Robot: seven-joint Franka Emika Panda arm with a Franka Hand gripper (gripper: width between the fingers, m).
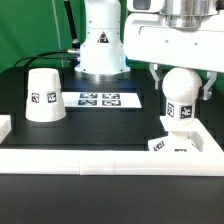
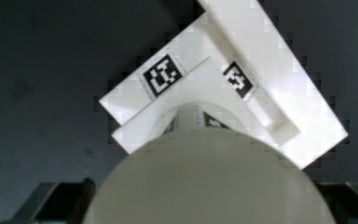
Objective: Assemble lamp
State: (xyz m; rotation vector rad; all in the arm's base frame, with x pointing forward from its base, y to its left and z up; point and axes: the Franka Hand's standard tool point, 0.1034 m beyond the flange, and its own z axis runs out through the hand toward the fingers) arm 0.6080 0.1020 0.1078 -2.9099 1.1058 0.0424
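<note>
Pinching bulb (image 1: 180,98) in jaws, right over base (image 1: 172,144).
Seeing shade (image 1: 43,95) narrow end up on desk (image 1: 95,130), well apart from base, marker board (image 1: 100,99) btwn them.

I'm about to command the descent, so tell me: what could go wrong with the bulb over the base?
1. The base sits beside the white wall with nothing visibly pinning it, so an off-centre push from the bulb could tip or shift it.
2. The gripper holds a round bulb, which may slip or tilt under load.
</note>
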